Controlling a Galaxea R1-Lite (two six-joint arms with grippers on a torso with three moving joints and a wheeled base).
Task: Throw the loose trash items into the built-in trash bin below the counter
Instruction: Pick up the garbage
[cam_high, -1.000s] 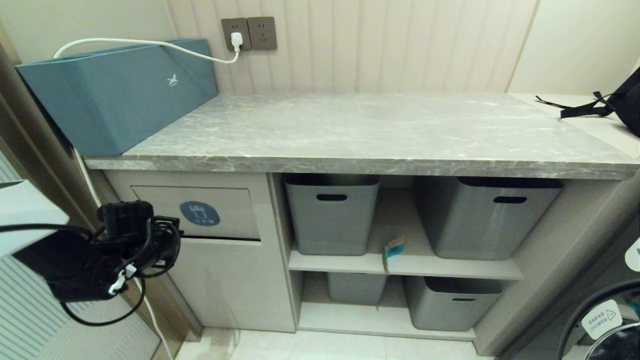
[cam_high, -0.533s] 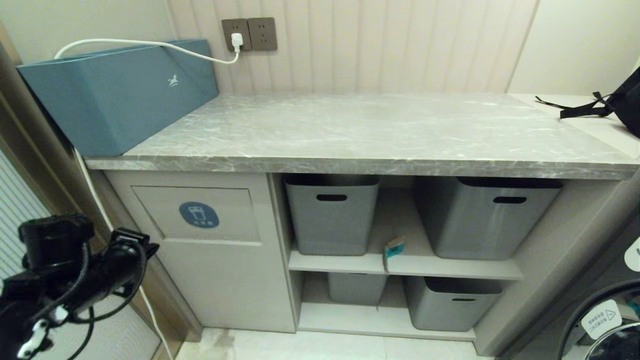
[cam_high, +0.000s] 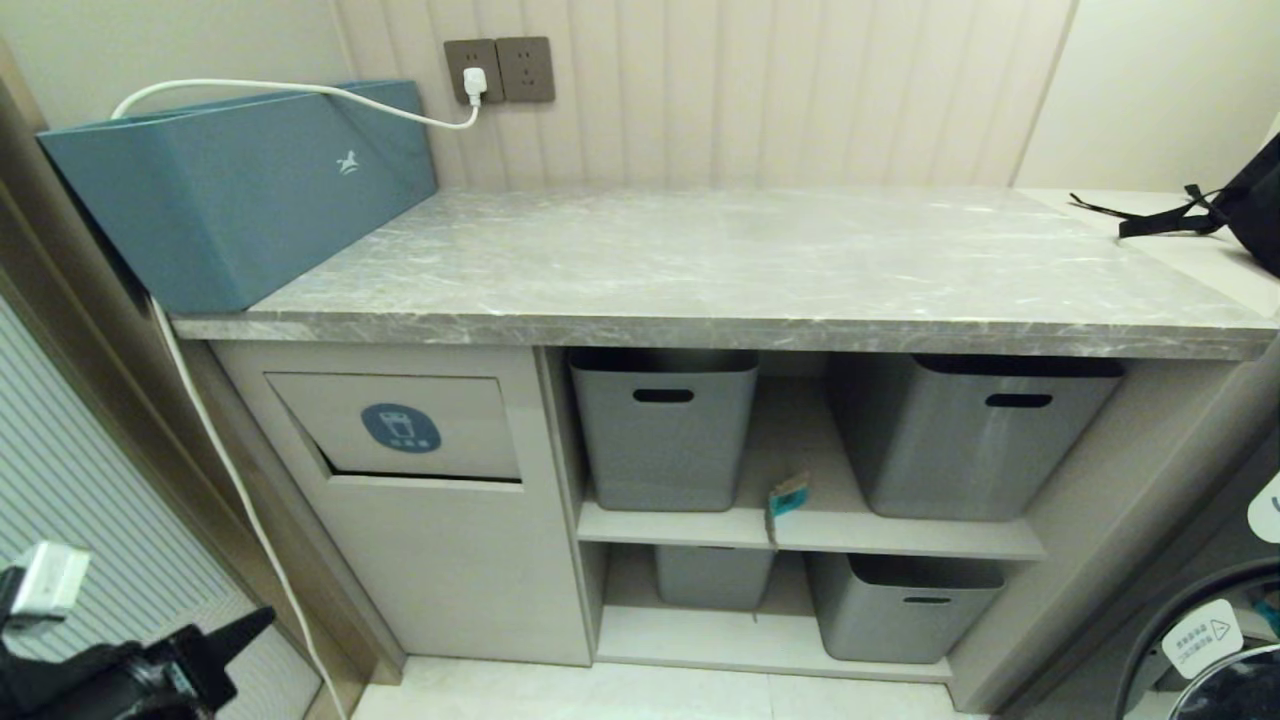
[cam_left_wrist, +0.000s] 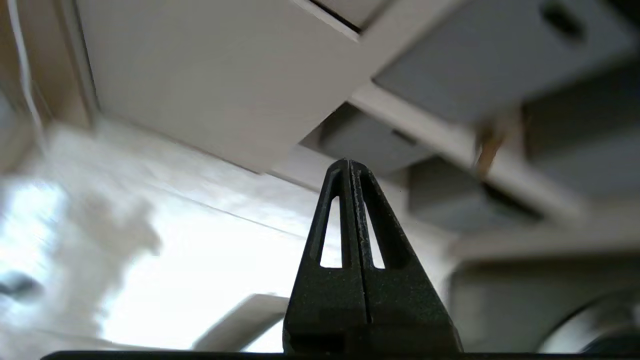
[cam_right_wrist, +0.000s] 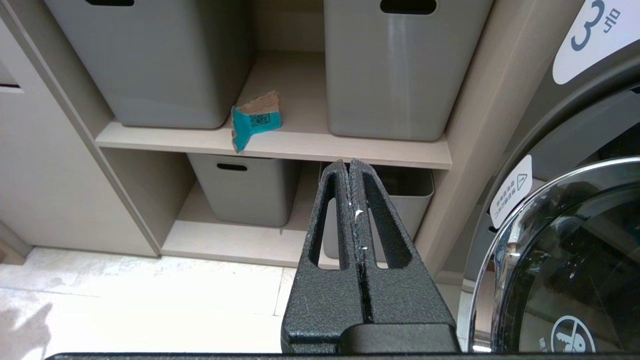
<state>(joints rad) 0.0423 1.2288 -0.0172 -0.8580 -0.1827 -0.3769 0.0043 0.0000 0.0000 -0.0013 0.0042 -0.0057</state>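
The built-in trash bin (cam_high: 400, 425) is a beige flap with a round blue sticker, under the left end of the grey veined counter (cam_high: 750, 260). A dark gap runs along the flap's lower edge. A small teal paper scrap (cam_high: 787, 497) leans on the upper shelf between two tubs, and it shows sharply in the right wrist view (cam_right_wrist: 255, 120). My left gripper (cam_high: 262, 618) hangs low at the bottom left, below and left of the bin, and is shut and empty (cam_left_wrist: 350, 162). My right gripper (cam_right_wrist: 348, 162) is shut on nothing, low before the shelves and outside the head view.
A teal box (cam_high: 230, 190) stands on the counter's left end, with a white cable (cam_high: 230, 480) hanging down beside the cabinet. Grey tubs (cam_high: 660, 430) fill the shelves. A black strapped bag (cam_high: 1250, 200) lies far right. A washing machine door (cam_right_wrist: 565, 260) is at the right.
My left arm has moved from in front of the bin flap to the lower left corner. The flap, flush half a second ago, shows a gap at its lower edge again.
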